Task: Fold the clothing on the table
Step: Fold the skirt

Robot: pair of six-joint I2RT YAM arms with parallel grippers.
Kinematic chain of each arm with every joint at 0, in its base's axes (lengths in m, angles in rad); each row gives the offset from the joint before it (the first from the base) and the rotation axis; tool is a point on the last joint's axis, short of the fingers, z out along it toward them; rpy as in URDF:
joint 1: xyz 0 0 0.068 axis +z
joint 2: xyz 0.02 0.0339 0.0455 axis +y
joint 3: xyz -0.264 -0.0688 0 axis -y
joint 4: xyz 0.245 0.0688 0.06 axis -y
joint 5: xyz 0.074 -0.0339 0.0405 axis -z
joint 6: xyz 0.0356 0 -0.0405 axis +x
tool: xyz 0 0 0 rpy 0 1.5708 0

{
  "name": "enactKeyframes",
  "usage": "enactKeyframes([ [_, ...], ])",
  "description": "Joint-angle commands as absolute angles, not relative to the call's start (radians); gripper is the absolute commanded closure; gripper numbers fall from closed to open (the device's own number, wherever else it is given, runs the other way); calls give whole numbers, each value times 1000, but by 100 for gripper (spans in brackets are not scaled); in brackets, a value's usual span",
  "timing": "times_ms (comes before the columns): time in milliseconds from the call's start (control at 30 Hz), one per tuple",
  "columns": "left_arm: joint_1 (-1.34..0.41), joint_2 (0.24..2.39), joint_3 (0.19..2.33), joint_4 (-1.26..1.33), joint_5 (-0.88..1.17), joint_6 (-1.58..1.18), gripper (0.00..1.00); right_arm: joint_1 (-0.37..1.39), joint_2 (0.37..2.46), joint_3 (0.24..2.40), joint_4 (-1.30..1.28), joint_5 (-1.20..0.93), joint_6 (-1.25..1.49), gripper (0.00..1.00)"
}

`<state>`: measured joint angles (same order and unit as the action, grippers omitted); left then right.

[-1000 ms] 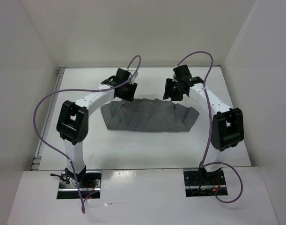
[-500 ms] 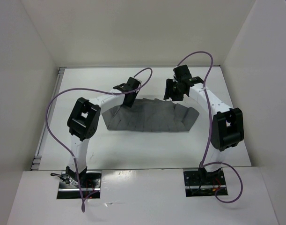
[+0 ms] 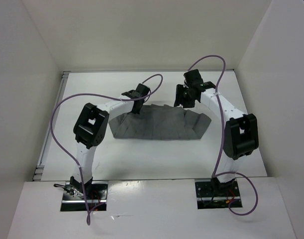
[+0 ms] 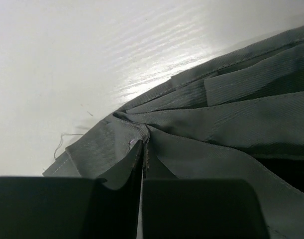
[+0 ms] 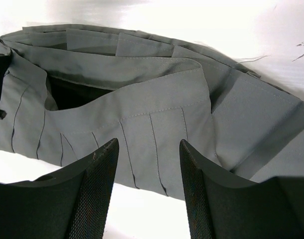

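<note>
A grey pleated skirt (image 3: 159,124) lies spread across the middle of the white table (image 3: 156,162), its far edge bowed toward 12 o'clock. The left gripper (image 3: 137,105) is down on the skirt's edge at about 11 o'clock. The right gripper (image 3: 184,98) is over the edge near 1 o'clock. Purple cables (image 3: 62,107) loop off both arms.

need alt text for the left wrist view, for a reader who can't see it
The left gripper, its two dark fingers shut together at the bottom of the frame, pinches a fold at the edge of the grey pleated skirt. The pleats fan out to the right, and the white table fills the upper left.
</note>
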<state>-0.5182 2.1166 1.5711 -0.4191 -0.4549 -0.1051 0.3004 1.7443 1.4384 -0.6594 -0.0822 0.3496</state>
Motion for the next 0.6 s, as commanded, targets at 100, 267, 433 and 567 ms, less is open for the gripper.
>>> enactKeyframes([
  [100,-508,2039,1588,-427,-402,-115,100,295,1773,1419,-678,21,354,44],
  [267,-479,2002,1588,-439,-351,-115,100,295,1831,1428,-657,93,374,45],
  [433,-479,1990,1588,-448,-342,-115,100,295,1897,1465,-635,126,374,50],
  [567,-479,1990,1588,-448,-333,-124,100,295,1939,1500,-614,147,353,54],
])
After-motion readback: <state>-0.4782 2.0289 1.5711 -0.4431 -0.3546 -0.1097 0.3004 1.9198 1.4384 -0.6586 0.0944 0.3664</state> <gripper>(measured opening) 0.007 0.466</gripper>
